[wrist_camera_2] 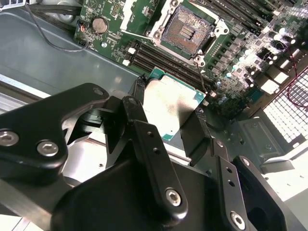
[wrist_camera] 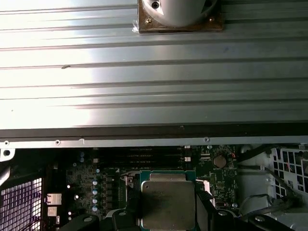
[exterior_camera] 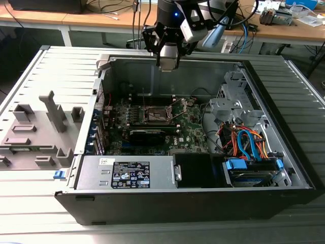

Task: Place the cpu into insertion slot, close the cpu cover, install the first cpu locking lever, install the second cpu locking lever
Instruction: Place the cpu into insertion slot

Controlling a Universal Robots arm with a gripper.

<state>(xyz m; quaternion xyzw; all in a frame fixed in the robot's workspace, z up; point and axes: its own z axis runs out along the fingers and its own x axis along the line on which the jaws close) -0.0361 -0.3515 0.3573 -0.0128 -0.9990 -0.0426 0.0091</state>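
cpu (wrist_camera_2: pixel 169 109) gripped aloft, insertion slot (wrist_camera_2: pixel 185 30) open

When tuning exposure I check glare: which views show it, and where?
First wrist view: glare washes out the ribbed table, while the board lies dark. Second wrist view: the cpu in the claw shines pale and the grille blows white. Exterior view: even light, case interior dim.

Bright light, glare on ribbed table (wrist_camera: pixel 154 72), case (exterior_camera: pixel 193 203) interior in shadow.
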